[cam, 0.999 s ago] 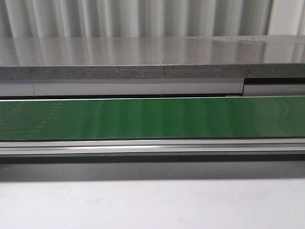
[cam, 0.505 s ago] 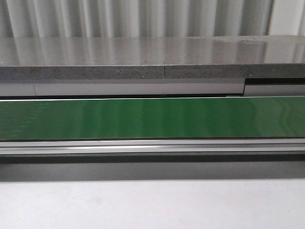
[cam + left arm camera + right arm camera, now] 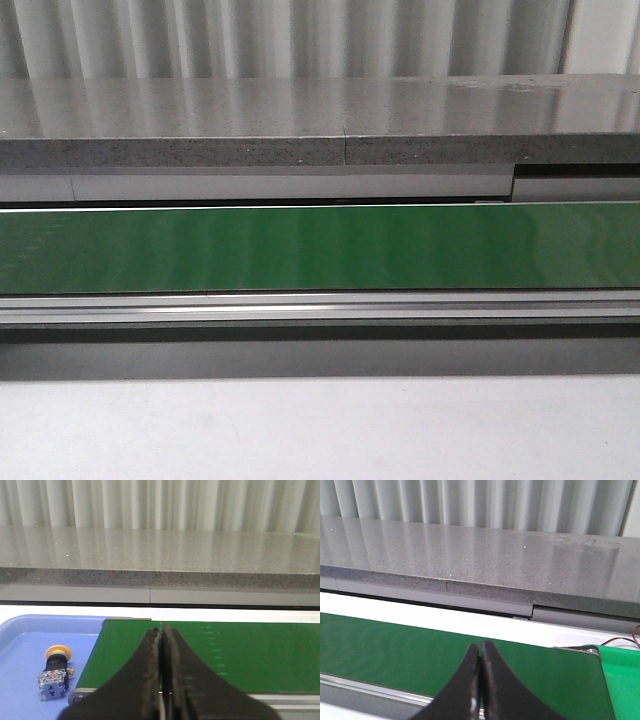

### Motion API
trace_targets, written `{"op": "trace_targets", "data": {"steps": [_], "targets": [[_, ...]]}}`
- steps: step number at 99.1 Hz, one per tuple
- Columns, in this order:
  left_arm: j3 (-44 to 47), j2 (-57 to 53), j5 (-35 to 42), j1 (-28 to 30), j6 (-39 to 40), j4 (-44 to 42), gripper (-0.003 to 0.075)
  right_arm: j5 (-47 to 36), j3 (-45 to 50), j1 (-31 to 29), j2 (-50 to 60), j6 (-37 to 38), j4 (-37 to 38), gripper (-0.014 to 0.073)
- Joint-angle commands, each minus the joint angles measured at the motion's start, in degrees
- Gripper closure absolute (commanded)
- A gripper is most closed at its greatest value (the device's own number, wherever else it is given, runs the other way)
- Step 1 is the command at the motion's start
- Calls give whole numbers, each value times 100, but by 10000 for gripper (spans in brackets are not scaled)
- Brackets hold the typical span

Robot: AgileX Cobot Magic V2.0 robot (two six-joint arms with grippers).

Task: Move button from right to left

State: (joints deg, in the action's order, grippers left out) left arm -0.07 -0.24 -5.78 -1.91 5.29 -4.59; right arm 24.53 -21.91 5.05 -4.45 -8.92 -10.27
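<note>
The button, with its yellow cap, black collar and blue and clear block, lies on its side in a blue tray in the left wrist view, beside the end of the green belt. My left gripper is shut and empty over the belt, apart from the button. My right gripper is shut and empty over the green belt. Neither gripper nor the button shows in the front view.
The green conveyor belt runs across the front view with a metal rail in front and a grey stone ledge behind. A brighter green surface lies past the belt's end in the right wrist view.
</note>
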Motion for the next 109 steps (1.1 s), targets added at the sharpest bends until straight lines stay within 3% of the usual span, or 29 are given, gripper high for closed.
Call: {"op": "trace_targets", "data": {"steps": [1,20,38,65,85,109], "targets": [[139,-204,432,-48,55,38,740,-486,-123,14,-64,-22,-52,659],[139,-204,432,-48,55,38,740,-1635,260,-442,-64,46,197,659],[139,-204,432,-48,55,38,740,-2815,1113,-965,-64,827,896,659],[139,-204,432,-48,55,38,740,-3725,2262,-1082,19,1087,1027,659],[139,-204,432,-48,55,38,740,-3086,2256,-1082,612,1080,1210,659],[139,-204,444,-48,55,38,740,-3092,2256,-1090,595,1080,1210,659]]}}
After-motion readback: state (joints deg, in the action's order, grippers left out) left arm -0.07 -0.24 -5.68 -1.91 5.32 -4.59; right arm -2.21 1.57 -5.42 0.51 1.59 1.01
